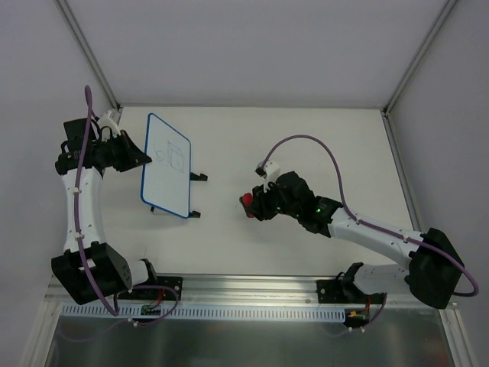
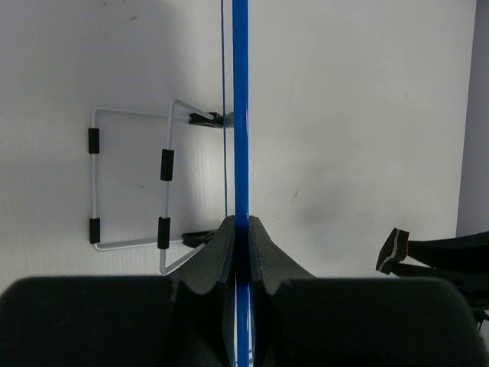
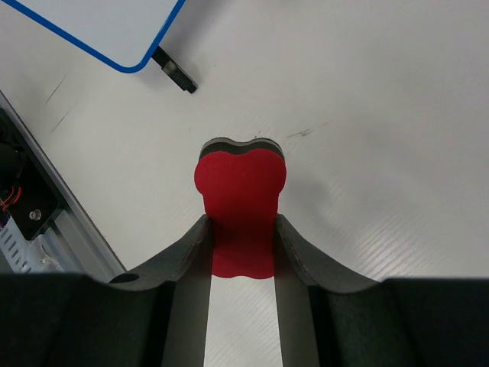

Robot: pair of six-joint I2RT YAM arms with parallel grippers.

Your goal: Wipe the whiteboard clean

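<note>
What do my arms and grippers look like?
Both the left arm and right arm have white links, black joints and a trailing purple cable. The right arm carries a green light. Black curved fingers form the left gripper and right gripper.

One overhead view, two close wrist views; whiteboard (image 1: pixel 166 164) in all.

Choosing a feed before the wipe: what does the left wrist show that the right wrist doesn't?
Left wrist only: the board edge-on, clamped in the left jaws, with a wire stand beside it. Right wrist only: the red eraser close up in the right jaws, and the board's white face. Both: the board's blue rim and the white table.
</note>
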